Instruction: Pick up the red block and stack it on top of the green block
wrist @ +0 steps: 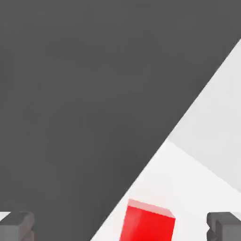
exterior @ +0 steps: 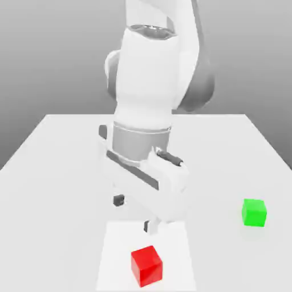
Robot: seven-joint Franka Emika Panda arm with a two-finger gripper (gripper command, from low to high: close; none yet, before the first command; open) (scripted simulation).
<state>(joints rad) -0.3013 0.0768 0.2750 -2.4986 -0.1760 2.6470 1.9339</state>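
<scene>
Fingers of the white arm's two-finger claw (exterior: 134, 213) stand wide apart, gripping nothing, hovering above the white table (exterior: 51, 148). From the claw in the exterior view, the small glossy bright-red cube (exterior: 146, 265) sits near, at about six o'clock, on the table. The small bright-green cube (exterior: 254, 213) lies well apart at three o'clock. Red cube: likely light, stiff and somewhat slick; best pinched across two opposite flat side faces, centred. Count: one red cube, one green cube, one claw.
</scene>
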